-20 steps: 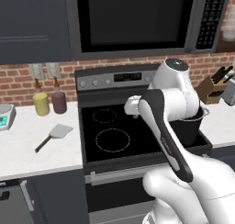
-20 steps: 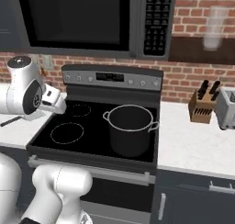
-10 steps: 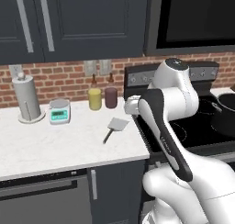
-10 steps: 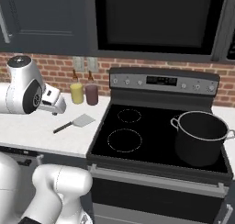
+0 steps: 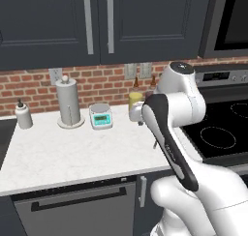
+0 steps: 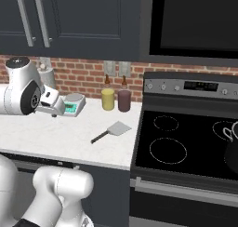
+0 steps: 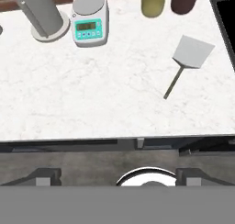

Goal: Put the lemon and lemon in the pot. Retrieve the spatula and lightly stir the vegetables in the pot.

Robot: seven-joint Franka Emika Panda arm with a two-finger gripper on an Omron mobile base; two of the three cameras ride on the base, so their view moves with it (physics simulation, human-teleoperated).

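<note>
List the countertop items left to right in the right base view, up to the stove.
Kitchen scale → spatula → pale-yellow jar → dark maroon jar → stove.

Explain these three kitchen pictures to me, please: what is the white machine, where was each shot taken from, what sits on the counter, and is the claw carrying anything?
The white machine is a robot arm on a base that can drive, in a rendered kitchen. Two pictures come from cameras on that base, behind the arm to its left and its right. The third looks down from the hand itself.

On the white counter lie a spatula with a light-grey blade, a small digital scale, a paper towel holder, a yellow jar and a dark red jar. A stove stands to the right, with the edge of a dark pot on it.

The claw is open and holds nothing; it hangs above the counter's front edge, apart from the spatula.
</note>
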